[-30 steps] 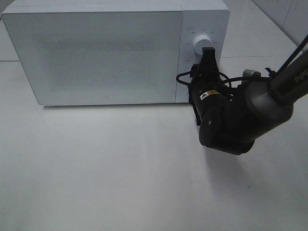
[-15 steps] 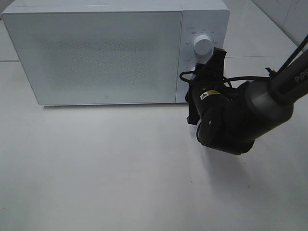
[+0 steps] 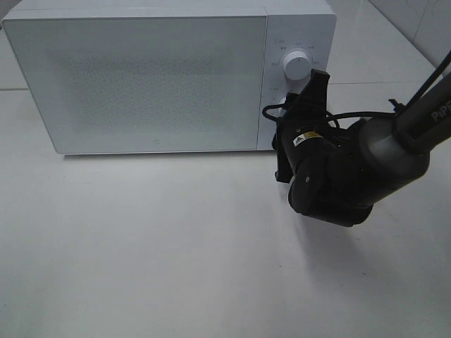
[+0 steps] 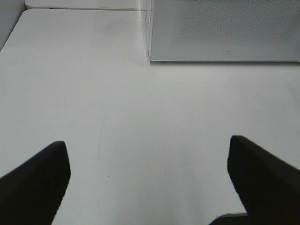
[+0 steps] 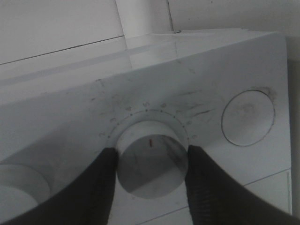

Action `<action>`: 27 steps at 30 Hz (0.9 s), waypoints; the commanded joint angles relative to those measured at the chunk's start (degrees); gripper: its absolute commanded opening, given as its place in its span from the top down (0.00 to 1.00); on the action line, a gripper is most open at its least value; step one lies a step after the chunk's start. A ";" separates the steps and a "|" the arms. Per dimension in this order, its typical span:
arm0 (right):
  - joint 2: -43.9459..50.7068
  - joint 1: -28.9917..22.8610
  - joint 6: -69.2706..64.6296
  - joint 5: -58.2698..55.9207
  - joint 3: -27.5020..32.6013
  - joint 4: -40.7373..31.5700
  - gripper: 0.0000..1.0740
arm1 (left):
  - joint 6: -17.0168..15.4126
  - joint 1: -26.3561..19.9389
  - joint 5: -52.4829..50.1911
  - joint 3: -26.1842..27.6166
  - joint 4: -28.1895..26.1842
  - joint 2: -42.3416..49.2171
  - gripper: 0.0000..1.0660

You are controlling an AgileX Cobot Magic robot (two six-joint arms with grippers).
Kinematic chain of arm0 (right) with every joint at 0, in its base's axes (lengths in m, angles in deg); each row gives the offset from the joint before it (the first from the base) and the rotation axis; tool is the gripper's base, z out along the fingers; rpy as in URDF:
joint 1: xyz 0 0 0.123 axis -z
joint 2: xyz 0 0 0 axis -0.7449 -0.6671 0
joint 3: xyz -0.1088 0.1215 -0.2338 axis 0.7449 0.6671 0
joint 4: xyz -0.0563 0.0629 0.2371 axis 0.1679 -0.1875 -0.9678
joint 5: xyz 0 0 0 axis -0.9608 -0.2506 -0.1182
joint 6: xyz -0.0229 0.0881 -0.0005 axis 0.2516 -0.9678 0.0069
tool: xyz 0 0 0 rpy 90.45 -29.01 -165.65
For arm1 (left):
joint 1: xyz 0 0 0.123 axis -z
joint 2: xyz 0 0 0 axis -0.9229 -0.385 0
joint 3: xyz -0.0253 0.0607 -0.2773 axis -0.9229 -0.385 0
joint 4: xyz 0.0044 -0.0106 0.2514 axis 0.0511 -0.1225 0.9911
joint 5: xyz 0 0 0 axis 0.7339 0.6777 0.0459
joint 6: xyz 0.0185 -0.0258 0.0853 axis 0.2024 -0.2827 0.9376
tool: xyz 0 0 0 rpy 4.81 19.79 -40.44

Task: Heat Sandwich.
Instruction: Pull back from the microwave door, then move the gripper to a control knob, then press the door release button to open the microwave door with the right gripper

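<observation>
The sandwich is out of view. The white microwave (image 3: 155, 77) stands at the back of the table with its door closed. My right gripper (image 3: 309, 90) is pressed against its control panel, just below the upper white knob (image 3: 297, 65). In the right wrist view the right gripper (image 5: 151, 164) is shut on a round white dial (image 5: 150, 150), one black finger on each side. My left gripper (image 4: 150, 187) is open over bare table, a little in front of the microwave's lower front corner (image 4: 151, 56).
A round button (image 5: 247, 117) sits on the panel beside the gripped dial. The white table (image 3: 141, 246) spreads in front of the microwave. The right arm's dark wrist (image 3: 331, 176) hangs over the table's right side.
The right gripper has twisted clockwise on the dial, its fingers tilting from upright toward the right. Over the last half second it has barely moved.
</observation>
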 commanded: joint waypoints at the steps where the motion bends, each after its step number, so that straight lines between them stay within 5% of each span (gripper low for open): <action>1: 1.72 -0.23 1.66 11.75 -0.11 3.44 0.58 | -0.23 0.29 -0.86 -0.06 -0.34 1.26 0.21; 6: 1.72 -0.23 1.66 11.75 -0.11 5.44 0.37 | -0.23 0.29 -0.86 -0.06 -0.34 1.26 0.21; 14: 1.95 -0.23 1.60 11.86 0.69 8.19 0.36 | -0.23 0.29 -0.86 -0.06 -0.34 1.26 0.21; 27: 10.20 -0.23 8.54 11.80 13.64 15.47 0.36 | -0.23 0.29 -0.86 -0.06 -0.34 1.26 0.21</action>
